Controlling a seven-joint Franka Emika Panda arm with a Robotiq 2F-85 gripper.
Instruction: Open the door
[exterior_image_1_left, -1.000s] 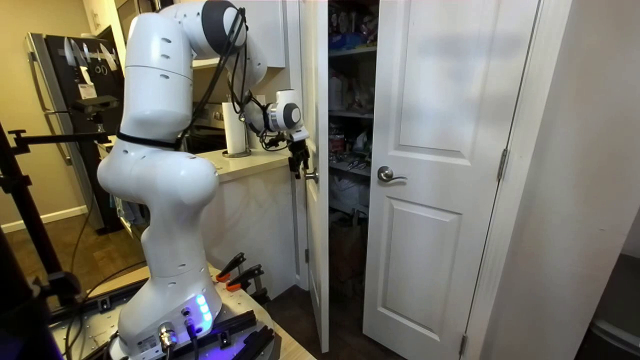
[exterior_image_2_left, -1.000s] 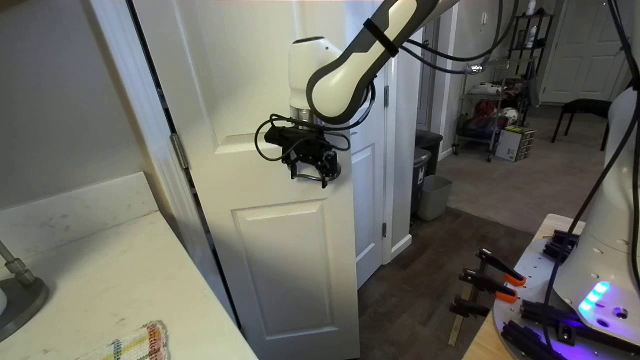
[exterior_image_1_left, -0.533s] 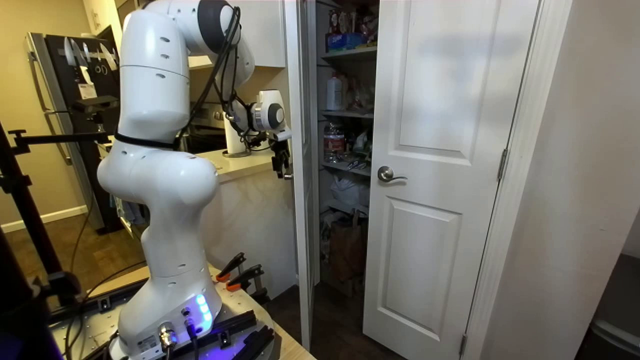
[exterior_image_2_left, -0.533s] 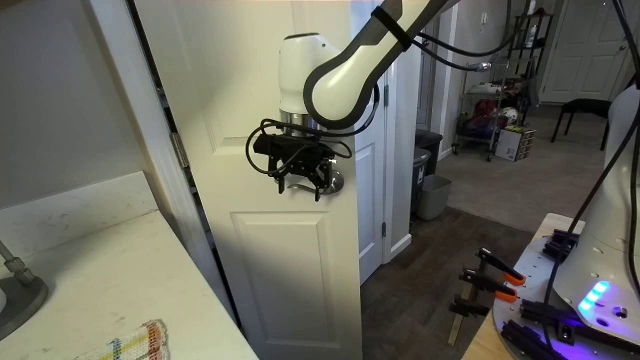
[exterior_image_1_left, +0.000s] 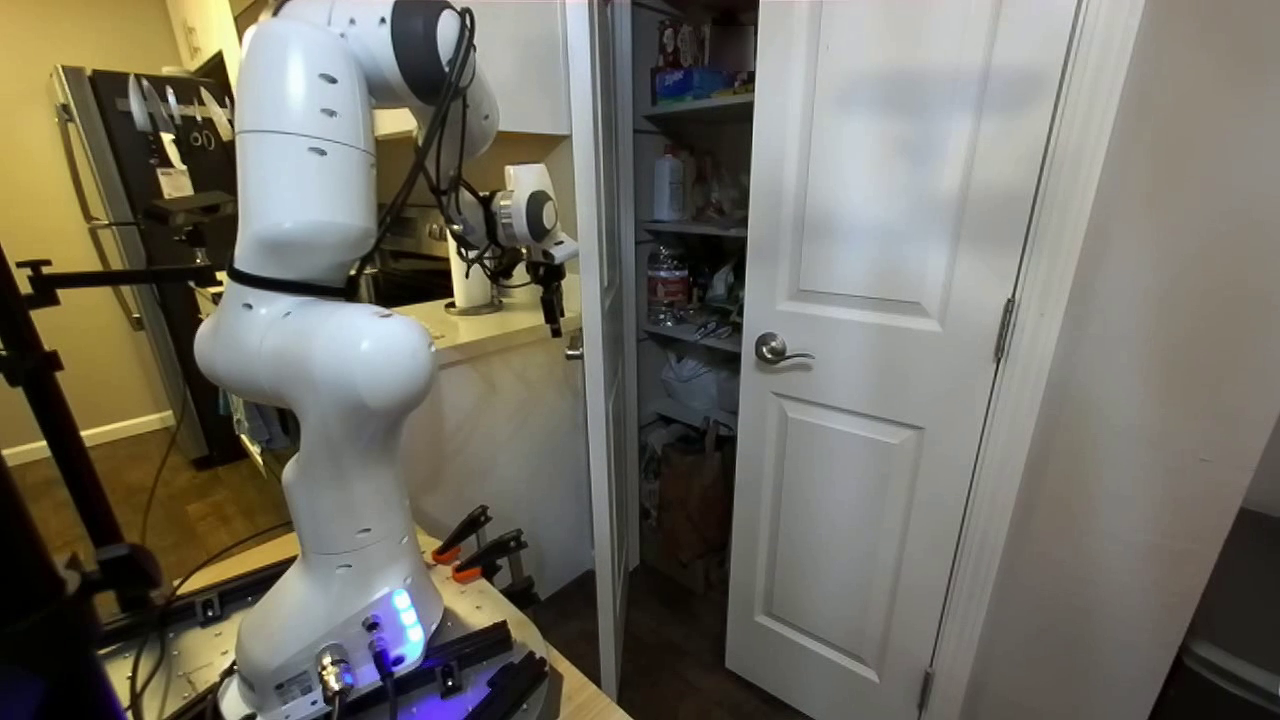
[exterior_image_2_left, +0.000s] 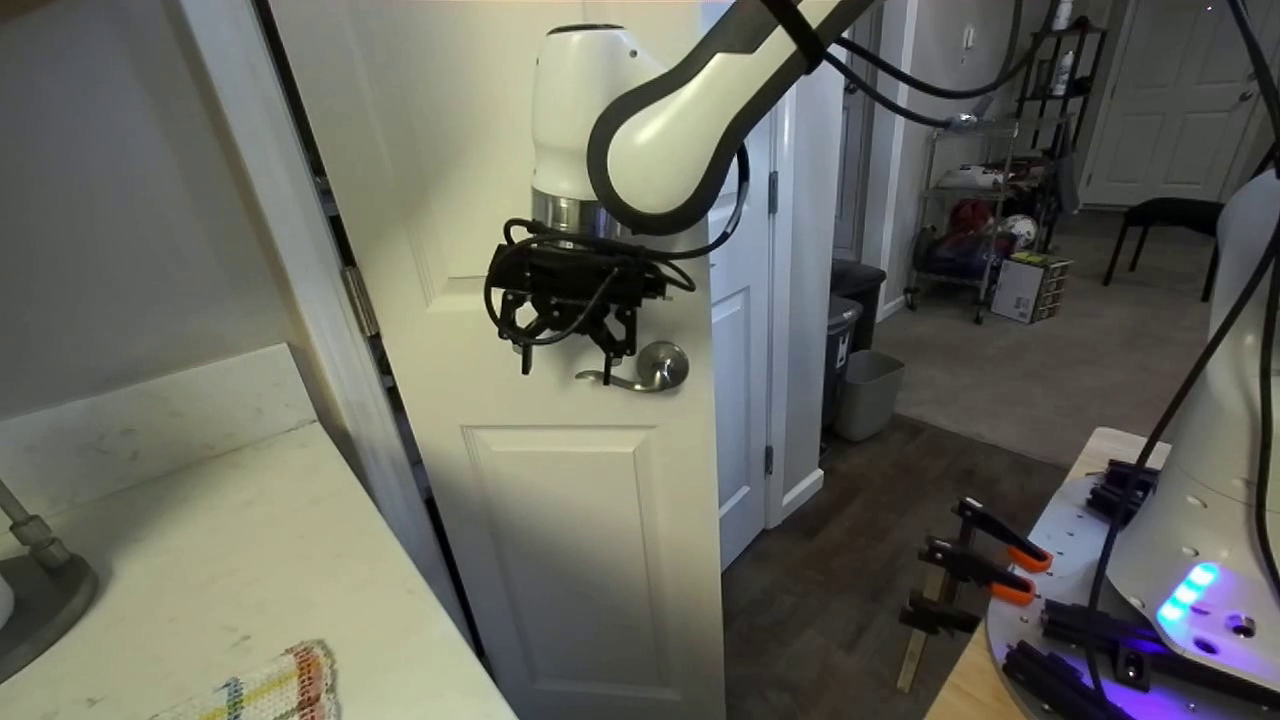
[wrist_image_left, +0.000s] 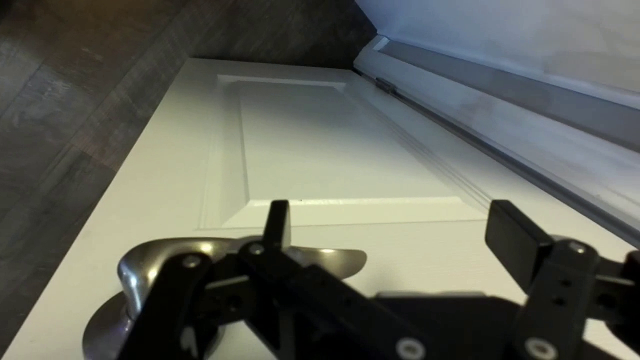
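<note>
The door (exterior_image_2_left: 560, 550) is a tall white leaf with recessed panels, standing ajar. It is seen nearly edge-on in an exterior view (exterior_image_1_left: 607, 450) and from above in the wrist view (wrist_image_left: 320, 135). Its silver lever handle (exterior_image_2_left: 662, 367) has a round base near the free edge; it also shows in the wrist view (wrist_image_left: 345, 262). My gripper (exterior_image_2_left: 566, 370) is open and empty, in front of the door and above the lever. In the wrist view its fingers (wrist_image_left: 391, 225) are wide apart; the left finger hides part of the lever. No contact is visible.
The matching white leaf (exterior_image_1_left: 880, 360) stands to the right, with its own lever handle. Shelves (exterior_image_1_left: 700, 230) with goods show in the gap between the leaves. A counter (exterior_image_2_left: 250, 560) lies by the hinge side. Clamps (exterior_image_2_left: 970, 560) stick out from the robot's base table.
The door has swung farther open and the gap to the shelves is wider; it hardly moves in the last half second. My gripper has risen and drawn off from the lever.
</note>
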